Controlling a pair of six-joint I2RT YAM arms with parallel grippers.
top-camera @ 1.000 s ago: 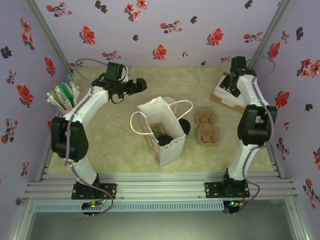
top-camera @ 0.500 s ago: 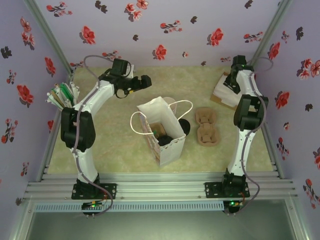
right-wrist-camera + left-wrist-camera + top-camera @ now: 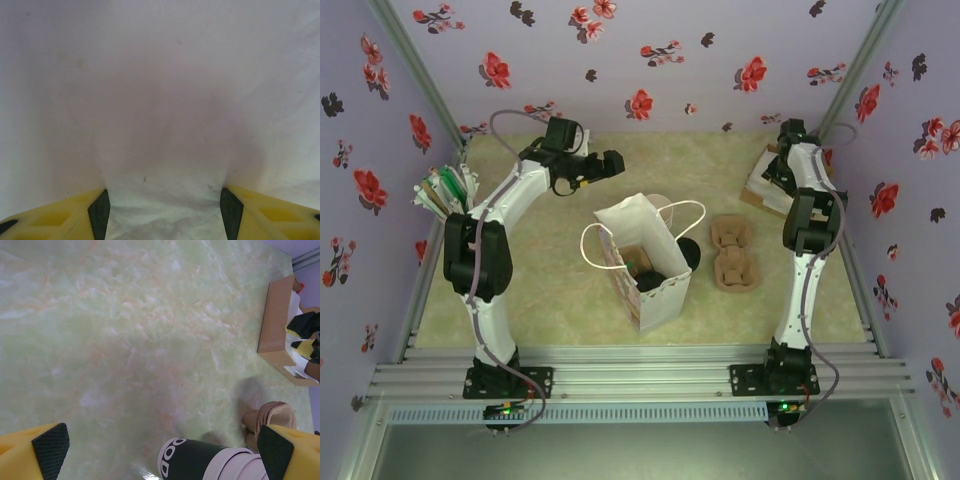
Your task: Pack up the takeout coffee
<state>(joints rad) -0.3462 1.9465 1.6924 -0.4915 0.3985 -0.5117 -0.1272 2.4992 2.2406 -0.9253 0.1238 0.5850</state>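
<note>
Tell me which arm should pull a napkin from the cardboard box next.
Probably right. The right gripper is at the napkin box, jaws apart over the white napkins. The left gripper is open, well away beyond the paper bag.

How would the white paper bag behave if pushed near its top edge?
The white paper bag stands upright and tall for its base, so it would probably tip rather than slide. Its thin paper walls, open at the top, would likely buckle first.

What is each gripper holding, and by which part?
Nothing in the left gripper: jaws open. The right gripper has jaws apart against white paper; a hold cannot be told.
</note>
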